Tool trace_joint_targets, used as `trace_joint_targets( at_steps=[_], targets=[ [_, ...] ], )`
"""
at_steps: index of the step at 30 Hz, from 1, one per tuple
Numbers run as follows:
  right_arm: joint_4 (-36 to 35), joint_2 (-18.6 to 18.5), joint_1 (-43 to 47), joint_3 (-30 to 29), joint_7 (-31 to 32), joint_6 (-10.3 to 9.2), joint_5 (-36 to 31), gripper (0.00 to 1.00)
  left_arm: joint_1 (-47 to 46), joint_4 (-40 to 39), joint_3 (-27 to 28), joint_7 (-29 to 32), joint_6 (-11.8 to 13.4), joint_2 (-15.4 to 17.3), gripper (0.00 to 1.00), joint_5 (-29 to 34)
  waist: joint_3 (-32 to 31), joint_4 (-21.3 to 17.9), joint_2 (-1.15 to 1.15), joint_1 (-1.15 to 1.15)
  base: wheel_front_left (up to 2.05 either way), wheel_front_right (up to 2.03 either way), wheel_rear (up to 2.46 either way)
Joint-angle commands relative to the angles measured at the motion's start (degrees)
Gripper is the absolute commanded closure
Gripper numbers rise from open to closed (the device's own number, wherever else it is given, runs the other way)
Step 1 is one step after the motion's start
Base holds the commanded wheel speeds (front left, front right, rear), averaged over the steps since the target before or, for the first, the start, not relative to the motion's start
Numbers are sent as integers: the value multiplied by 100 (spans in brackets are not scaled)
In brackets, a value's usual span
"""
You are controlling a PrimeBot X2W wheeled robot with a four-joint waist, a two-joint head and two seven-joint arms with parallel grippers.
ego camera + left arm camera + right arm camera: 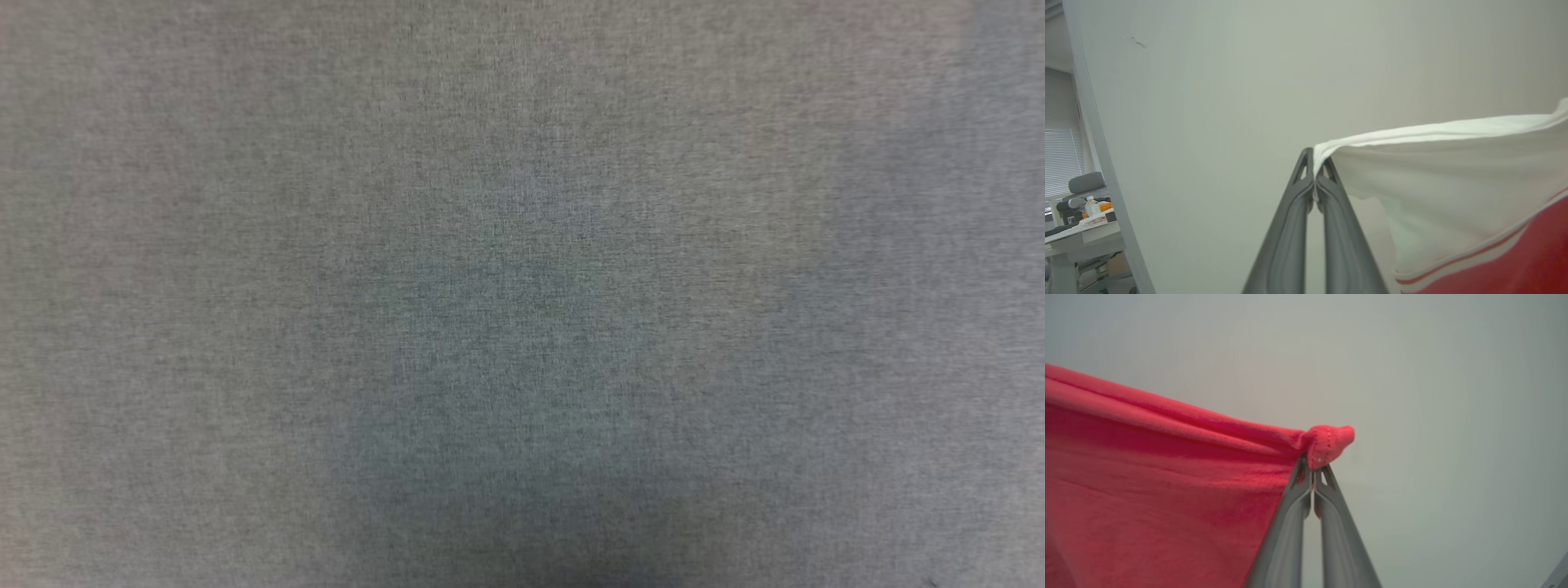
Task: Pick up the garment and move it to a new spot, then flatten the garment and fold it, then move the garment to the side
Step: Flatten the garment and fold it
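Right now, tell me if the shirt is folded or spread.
Spread, hanging: left tool pinches a white sleeve of the shirt, right tool a red corner, top edge taut.

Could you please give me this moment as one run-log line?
left gripper: shut on garment, white sleeve edge | right gripper: shut on garment, red corner | garment: held up, spread between them

The garment [1167, 477] is soft, matt knit cloth, faintly fuzzy on the red body; its white sleeve [1433, 171], at 3 o'clock in the left wrist view, looks smoother. The fingers [1290, 228] look like smooth dark plastic with a dull sheen. The grey cloth [522, 294] is matt and finely woven.
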Motion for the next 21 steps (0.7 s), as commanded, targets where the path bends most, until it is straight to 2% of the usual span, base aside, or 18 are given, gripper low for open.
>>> trace_joint_targets(
  at_steps=[1,4,9,15,21],
  targets=[
    [212,-66,-63,-86,-142,-59,-126,100,-201,213,65,-195,82,46,100,46,286,68,0,-2,0,0,0],
    [588,41,-163,-43,-458,-59,-274,100,-325,685,76,-597,79,-181,100,-31,314,143,0,-2,0,0,0],
    [991,106,-45,78,-917,-59,-300,100,-51,991,85,-898,49,-538,100,-167,321,271,0,-2,0,0,0],
    [1322,82,586,435,-1437,-59,-274,100,1109,695,64,-952,-24,-865,100,-233,102,373,0,-2,0,0,0],
    [1504,41,1555,1018,-1812,-59,-77,100,2835,8,261,-954,-23,-1170,100,-277,-456,453,0,-2,0,0,0]
  ],
)
